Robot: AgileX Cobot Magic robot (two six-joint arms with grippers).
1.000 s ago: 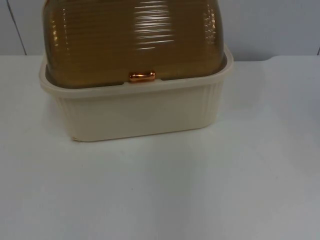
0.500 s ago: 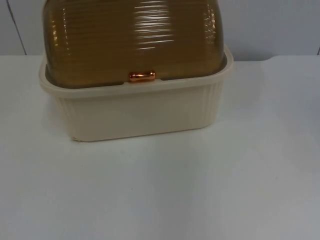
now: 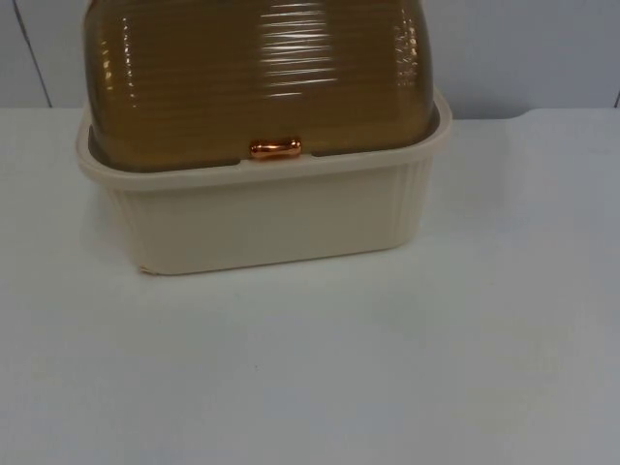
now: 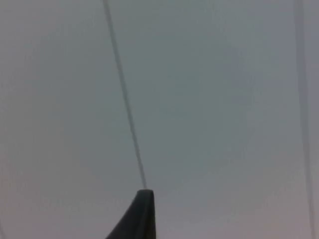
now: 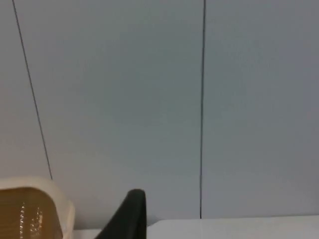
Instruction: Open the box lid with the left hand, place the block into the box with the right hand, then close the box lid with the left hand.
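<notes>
The box (image 3: 262, 218) is cream with fine vertical ribbing down its sides, and the lid (image 3: 257, 77) is see-through amber-brown with horizontal ridges. Shiny copper handle (image 3: 275, 148) on the front. Tabletop (image 3: 387, 368) is plain white, partition wall (image 3: 523, 48) pale grey with thin dark seams.

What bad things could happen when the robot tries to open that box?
The lid is shut, and its copper handle is small and shiny, so the left gripper might slip off it. The box just sits loose on the table, so a pull might drag or tip it.
</notes>
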